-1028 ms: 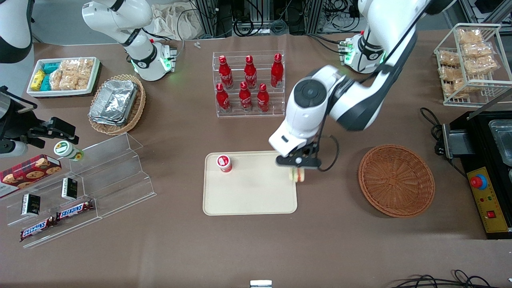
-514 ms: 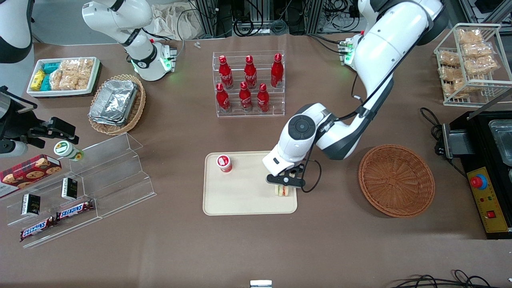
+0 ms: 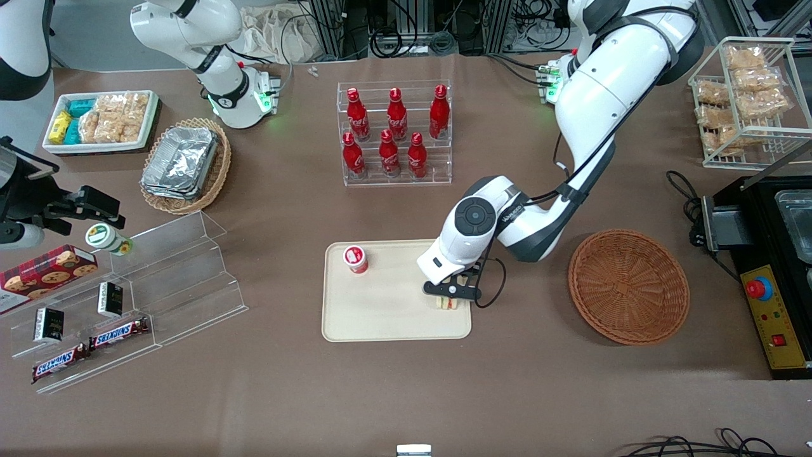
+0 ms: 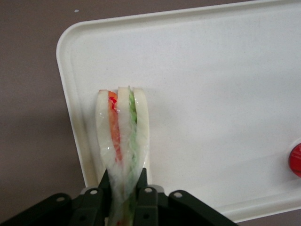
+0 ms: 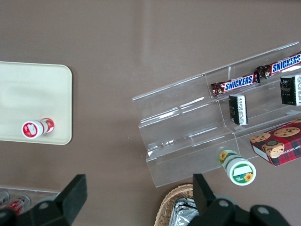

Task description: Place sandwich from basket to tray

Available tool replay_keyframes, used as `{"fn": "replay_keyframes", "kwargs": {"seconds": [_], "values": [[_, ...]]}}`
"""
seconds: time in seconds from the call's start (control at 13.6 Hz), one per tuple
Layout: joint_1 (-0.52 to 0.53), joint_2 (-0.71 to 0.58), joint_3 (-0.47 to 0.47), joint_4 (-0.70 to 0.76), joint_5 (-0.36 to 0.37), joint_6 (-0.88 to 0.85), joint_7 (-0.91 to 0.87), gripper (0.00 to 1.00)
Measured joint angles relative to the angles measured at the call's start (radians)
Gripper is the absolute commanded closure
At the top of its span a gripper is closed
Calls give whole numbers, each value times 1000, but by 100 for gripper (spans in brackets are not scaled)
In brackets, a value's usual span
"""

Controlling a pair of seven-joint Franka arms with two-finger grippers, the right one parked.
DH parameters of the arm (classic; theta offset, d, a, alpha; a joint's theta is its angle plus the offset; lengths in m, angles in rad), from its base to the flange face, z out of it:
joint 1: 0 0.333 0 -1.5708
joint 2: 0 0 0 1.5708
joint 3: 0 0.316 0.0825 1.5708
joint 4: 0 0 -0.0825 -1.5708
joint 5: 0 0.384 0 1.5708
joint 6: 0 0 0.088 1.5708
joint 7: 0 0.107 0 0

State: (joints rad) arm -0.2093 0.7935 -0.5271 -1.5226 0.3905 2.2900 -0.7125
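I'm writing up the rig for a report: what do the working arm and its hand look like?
The left arm has glossy white rounded shells with dark grey joint bands and a round dark grey cap on the wrist. A thin black cable loops beside the hand, which is matte black with two slim fingers. Its base glows green.

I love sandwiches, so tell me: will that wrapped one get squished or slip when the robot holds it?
Probably squishy: the sandwich narrows where the tool pinches it over the tray. Its shiny clear wrap may be slippery. It looks small and thin, so it's likely light.
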Motion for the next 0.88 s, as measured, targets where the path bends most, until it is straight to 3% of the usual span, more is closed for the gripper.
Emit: {"fn": "replay_keyframes", "kwargs": {"seconds": [0.22,0.44,0.66,0.88], "values": [[1,-1,0,6,0,-10,-18,0],[4,-39,-4,50,-19,-161,-22,1],[19,-190,-6,89,-97,-400,57,1],[119,-383,-3,97,-192,-600,220,1]]}}
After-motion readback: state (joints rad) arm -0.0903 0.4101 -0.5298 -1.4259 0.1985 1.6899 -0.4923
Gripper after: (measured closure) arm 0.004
